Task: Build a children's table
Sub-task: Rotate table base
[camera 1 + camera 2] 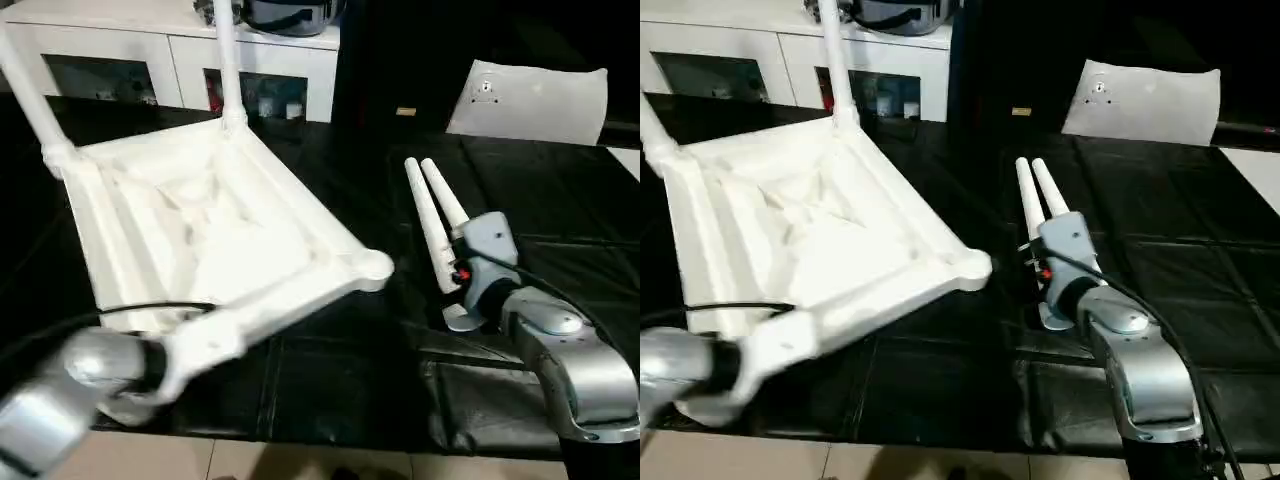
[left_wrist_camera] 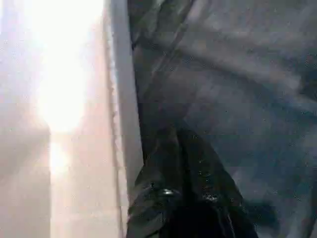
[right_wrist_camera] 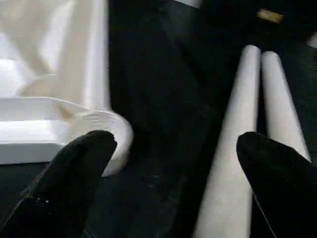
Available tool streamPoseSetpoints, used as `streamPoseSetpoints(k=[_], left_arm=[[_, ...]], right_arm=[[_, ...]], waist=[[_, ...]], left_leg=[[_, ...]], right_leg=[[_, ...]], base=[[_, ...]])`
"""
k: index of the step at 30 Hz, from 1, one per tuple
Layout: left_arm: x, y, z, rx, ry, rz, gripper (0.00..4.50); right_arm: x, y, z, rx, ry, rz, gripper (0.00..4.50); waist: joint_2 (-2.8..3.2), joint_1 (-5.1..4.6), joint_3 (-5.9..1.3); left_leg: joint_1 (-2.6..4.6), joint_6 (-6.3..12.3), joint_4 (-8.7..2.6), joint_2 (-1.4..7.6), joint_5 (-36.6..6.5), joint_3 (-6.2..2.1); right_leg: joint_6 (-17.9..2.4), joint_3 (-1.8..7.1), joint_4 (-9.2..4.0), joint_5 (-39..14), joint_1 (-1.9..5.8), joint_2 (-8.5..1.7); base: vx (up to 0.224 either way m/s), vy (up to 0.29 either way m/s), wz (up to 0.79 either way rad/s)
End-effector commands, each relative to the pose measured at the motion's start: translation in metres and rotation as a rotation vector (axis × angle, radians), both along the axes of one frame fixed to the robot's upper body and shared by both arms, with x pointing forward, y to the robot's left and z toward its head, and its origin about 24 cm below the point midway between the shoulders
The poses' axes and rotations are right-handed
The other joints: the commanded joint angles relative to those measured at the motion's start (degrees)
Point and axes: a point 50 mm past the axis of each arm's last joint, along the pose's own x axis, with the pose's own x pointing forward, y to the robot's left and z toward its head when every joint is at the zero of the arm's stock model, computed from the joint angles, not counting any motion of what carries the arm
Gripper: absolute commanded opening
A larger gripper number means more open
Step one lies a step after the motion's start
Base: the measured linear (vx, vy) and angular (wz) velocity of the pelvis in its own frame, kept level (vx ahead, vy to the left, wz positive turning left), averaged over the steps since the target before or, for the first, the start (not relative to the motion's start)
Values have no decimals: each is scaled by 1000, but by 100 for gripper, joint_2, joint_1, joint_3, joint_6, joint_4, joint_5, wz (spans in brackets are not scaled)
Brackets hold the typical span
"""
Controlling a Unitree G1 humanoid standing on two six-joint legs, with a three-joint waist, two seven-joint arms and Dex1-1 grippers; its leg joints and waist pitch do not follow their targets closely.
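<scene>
Two loose legs lie just right of the tabletop; the wide-open right gripper should straddle one only.

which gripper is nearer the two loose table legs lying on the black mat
Right. The right gripper hovers just above the two loose legs, jaws open. The left gripper is across the mat at the tabletop.
</scene>
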Motion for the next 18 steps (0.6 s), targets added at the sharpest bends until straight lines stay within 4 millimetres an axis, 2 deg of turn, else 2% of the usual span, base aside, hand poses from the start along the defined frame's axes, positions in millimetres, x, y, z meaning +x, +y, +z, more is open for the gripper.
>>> streamPoseSetpoints(k=[1,2,4,5,6,7,8,9,10,11,12,13,14,15,16,17,18], left_arm=[[2,12,11,-17,-45,42,3],[1,16,12,-21,-53,60,3],[1,17,17,-65,-62,74,3],[0,17,23,-141,-69,106,3],[0,16,26,-186,-70,131,3],[0,16,30,-233,-70,155,3],[1,8,39,-382,-64,174,3],[1,6,41,-405,-66,171,3],[4,0,44,-462,-81,178,3],[7,-3,46,-492,-99,190,22],[9,-5,47,-511,-114,200,34],[13,-8,50,-536,-145,221,34],[20,-11,52,-569,-183,252,42],[20,-11,52,-571,-185,254,42],[25,-15,53,-597,-207,278,62],[31,-23,56,-636,-226,298,62],[32,-26,57,-649,-228,299,62]], right_arm=[[4,-5,5,-5,15,-91,450],[5,-5,6,-10,26,-117,450],[9,-4,4,-15,66,-126,450],[13,-2,3,-7,92,-129,450],[15,-1,3,0,99,-136,450],[18,0,4,9,103,-142,450],[27,1,4,22,111,-180,450],[29,0,4,24,114,-187,450],[34,0,3,37,123,-216,450],[38,-1,3,46,131,-236,450],[40,-1,2,50,138,-245,450],[43,-1,1,46,152,-259,450],[46,-2,-1,30,164,-267,450],[47,-2,-1,28,165,-267,450],[50,-2,-3,11,186,-270,450],[56,-3,-7,-10,209,-283,450],[59,-4,-7,-15,213,-290,450]], waist=[[146,-55,-227],[146,-73,-219],[123,-65,-215],[115,-70,-208],[108,-96,-207],[121,-83,-196],[130,-100,-199],[213,-58,-163],[235,38,-145],[193,182,-114],[104,210,-125],[-222,264,-145],[-187,302,-153],[-148,505,-286],[-67,572,-335],[-38,461,-384],[0,436,-409]], left_leg=[[88,98,-474,316,-2652,-197],[70,28,-521,348,-2869,-229],[96,-40,-506,306,-2914,-213],[147,-45,-425,216,-2769,-174],[164,-26,-351,165,-2585,-137],[180,-16,-338,167,-2549,-136],[161,-16,-380,261,-2682,-166],[36,-62,-664,546,-3309,-296],[-101,-90,-995,802,-3741,-361],[-155,-63,-1210,823,-4021,-155],[-2,-88,-1110,616,-3935,-31],[387,-165,-35,-159,-2475,145],[199,76,459,-178,-833,48],[-157,119,44,-63,-338,-36],[-31,45,-170,28,-290,-24],[-44,-66,-313,82,-123,-17],[-7,-135,-331,146,-43,-25]], right_leg=[[455,224,-615,-3535,206,-551],[413,243,-560,-3466,231,-568],[379,289,-560,-3569,196,-615],[390,252,-648,-3826,148,-649],[422,174,-728,-4013,135,-671],[456,121,-769,-4045,137,-660],[479,93,-703,-3862,181,-639],[379,183,-361,-3289,355,-555],[233,360,249,-2537,487,-455],[79,634,810,-1260,347,-351],[82,803,764,-1496,208,-350],[500,864,-398,-4740,-363,-612],[694,1159,-640,-6491,-287,-1037],[718,1241,-327,-5448,149,-922],[599,1139,-218,-4551,49,-711],[182,975,71,-2450,43,-356],[-62,950,148,-1735,32,-334]], base=[[0,0,0],[0,0,0],[0,0,0],[0,0,0],[0,0,0],[0,0,0],[0,0,0],[0,0,0],[-32,-57,16],[-32,-57,16],[44,-99,18],[47,-73,-10],[47,-73,-10],[67,-37,-13],[73,-47,6],[73,-47,6],[0,0,0]])
